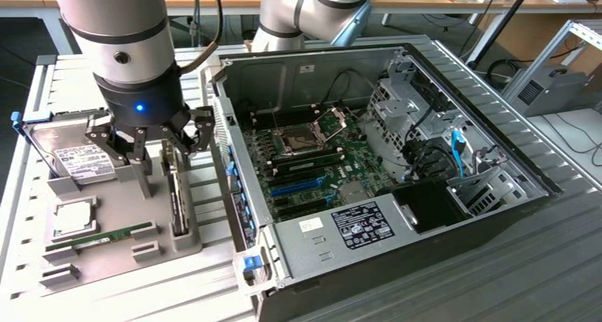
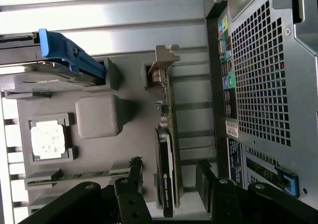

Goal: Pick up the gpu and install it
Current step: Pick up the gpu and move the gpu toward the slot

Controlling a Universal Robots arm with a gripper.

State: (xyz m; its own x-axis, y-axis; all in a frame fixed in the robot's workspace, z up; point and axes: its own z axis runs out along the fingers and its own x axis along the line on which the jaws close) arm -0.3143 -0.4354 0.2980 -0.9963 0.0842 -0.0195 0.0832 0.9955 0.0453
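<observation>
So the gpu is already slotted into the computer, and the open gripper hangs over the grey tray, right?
Not quite. The gpu stands on edge in the grey tray, beside the computer, not in it. The wrist view shows it there, between the fingers of the open gripper, which does hang over the tray.

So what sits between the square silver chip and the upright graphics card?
A plain grey block of the holder stands between the chip and the gpu, touching neither; the wrist view shows it.
</observation>
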